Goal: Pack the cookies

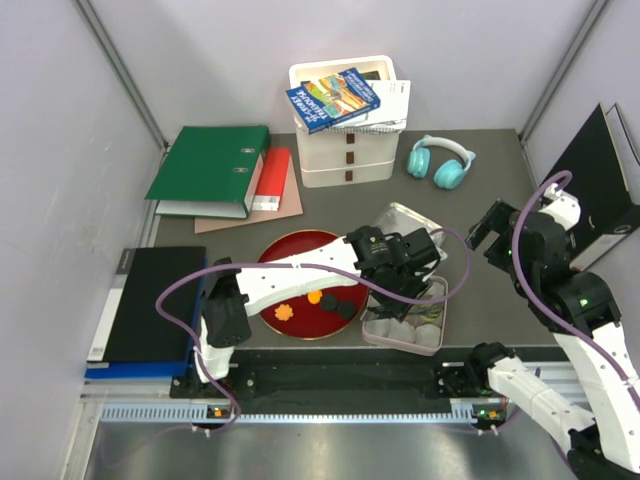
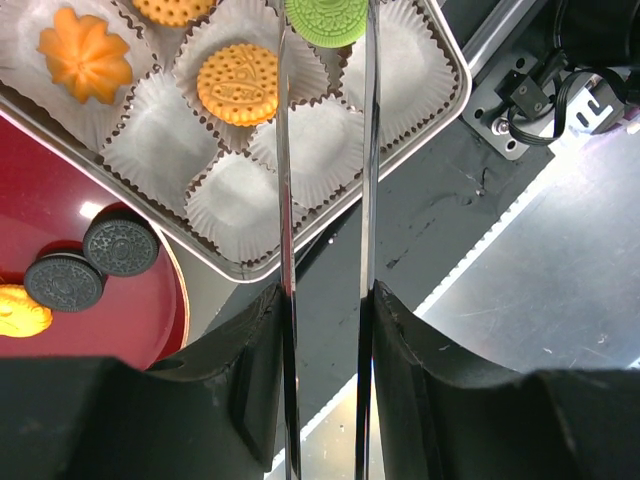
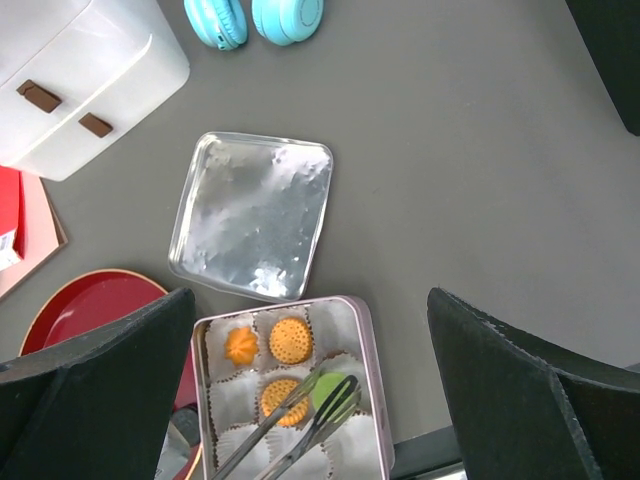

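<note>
Cookies [image 2: 238, 84] in tin [image 2: 160, 222], others on plate [image 2: 60, 180]

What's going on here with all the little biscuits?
The left arm is packing cookies. Its jaws are clamped on metal tongs, which pinch a green cookie over a tin lined with paper cups. Three orange cookies already sit in the tin; a few more, including dark ones, wait on the red plate. The right arm hangs off to the side, jaws open and holding nothing.
</note>
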Controlling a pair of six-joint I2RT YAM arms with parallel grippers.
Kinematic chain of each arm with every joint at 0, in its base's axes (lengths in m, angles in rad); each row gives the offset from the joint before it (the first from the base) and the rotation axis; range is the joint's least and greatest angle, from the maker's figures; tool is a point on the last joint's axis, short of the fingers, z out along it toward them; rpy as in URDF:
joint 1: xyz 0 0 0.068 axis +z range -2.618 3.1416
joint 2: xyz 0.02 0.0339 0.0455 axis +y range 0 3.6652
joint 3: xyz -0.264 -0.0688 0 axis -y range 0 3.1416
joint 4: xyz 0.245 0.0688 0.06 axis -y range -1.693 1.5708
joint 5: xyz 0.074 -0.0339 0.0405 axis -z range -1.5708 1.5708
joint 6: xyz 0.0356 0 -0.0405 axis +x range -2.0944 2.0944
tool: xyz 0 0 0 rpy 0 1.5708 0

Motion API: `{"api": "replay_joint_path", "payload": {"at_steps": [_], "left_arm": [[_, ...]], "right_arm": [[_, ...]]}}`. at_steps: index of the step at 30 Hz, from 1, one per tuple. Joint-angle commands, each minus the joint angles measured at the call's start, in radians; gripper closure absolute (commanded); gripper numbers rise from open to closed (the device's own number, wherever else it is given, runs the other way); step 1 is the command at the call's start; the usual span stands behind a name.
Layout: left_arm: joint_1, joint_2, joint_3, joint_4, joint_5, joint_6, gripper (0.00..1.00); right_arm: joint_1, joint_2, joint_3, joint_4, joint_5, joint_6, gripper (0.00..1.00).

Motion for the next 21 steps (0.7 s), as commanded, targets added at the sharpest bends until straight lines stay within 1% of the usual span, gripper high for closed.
{"api": "replay_joint_path", "payload": {"at_steps": [1,5,10,16,21], "left_arm": [[-0.002,-0.06,0.011,0.052,-0.01,0.011,0.6],[-0.002,-0.052,0.02,0.048,-0.012,0.014,0.57],[-0.002,-0.058,0.026,0.051,-0.027,0.022,0.48],[-0.002,-0.072,0.028,0.068,-0.053,0.025,0.43],[-0.002,-0.092,0.038,0.065,-0.102,0.016,0.42]], "right_arm": [[-0.007,0.012,0.018,0.044,-0.004,-0.013,0.01],[-0.008,0.017,0.021,0.05,-0.01,-0.019,0.01],[-0.007,0.026,0.024,0.051,-0.019,-0.024,0.01],[-0.007,0.032,0.026,0.058,-0.025,-0.024,0.01],[-0.008,0.037,0.036,0.056,-0.027,-0.025,0.01]]}}
